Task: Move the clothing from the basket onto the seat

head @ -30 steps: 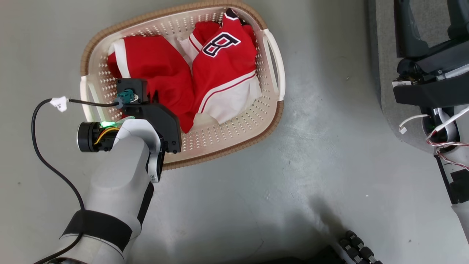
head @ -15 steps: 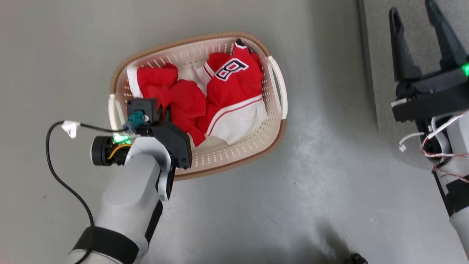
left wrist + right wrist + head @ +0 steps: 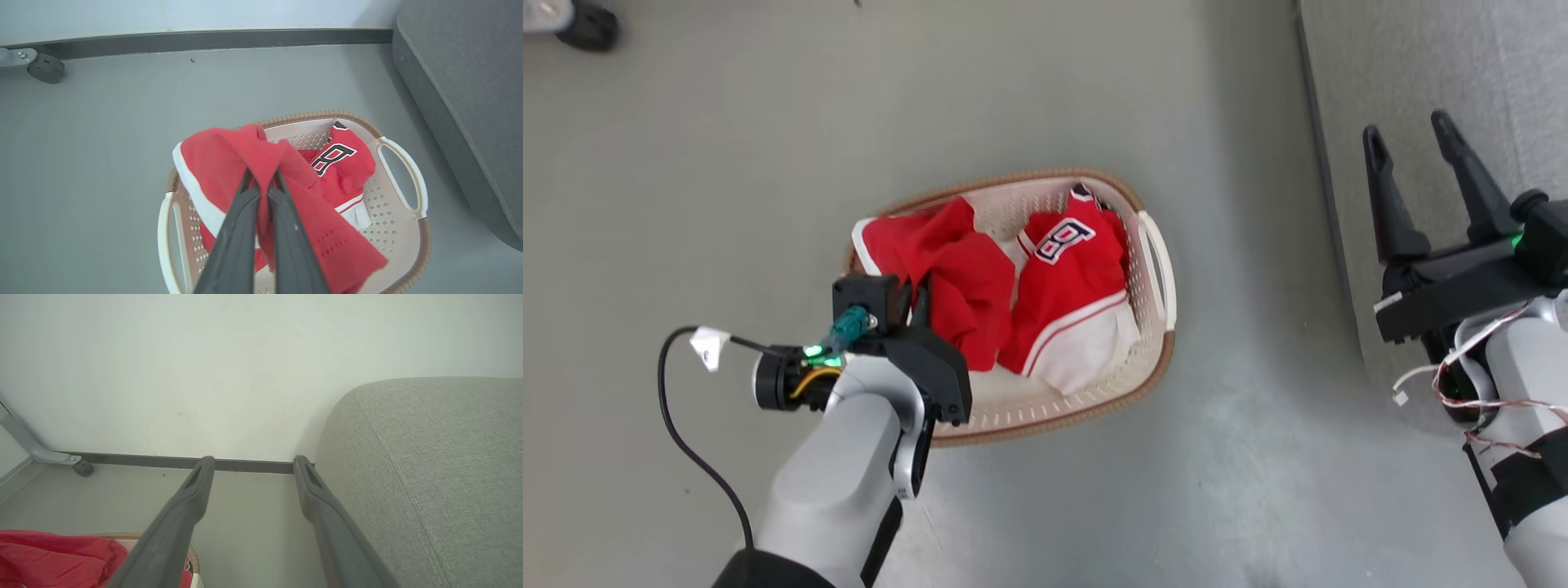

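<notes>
The cream basket (image 3: 1156,269) with a brown rim stands on the floor. Over its left half my left gripper (image 3: 920,296) is shut on a plain red garment (image 3: 960,273) with a white edge. In the left wrist view the fingertips (image 3: 261,176) pinch a raised fold of that garment (image 3: 216,157), which drapes down over the basket (image 3: 402,179). The second garment (image 3: 1072,282), with a number patch (image 3: 333,157), lies in the right half. My right gripper (image 3: 1411,140) stands open over the edge of the light-grey seat (image 3: 1437,65), with nothing between its fingers (image 3: 192,498).
A wall with a dark baseboard (image 3: 204,38) runs behind the basket. A caster wheel (image 3: 45,70) on a grey frame stands at the far left. A black cable (image 3: 678,408) loops beside my left forearm. The seat (image 3: 470,102) rises just right of the basket.
The head camera has risen, so the basket looks smaller. My left gripper has closed on the plain red garment and pulled it up into a bunched fold. The right gripper stays open.
</notes>
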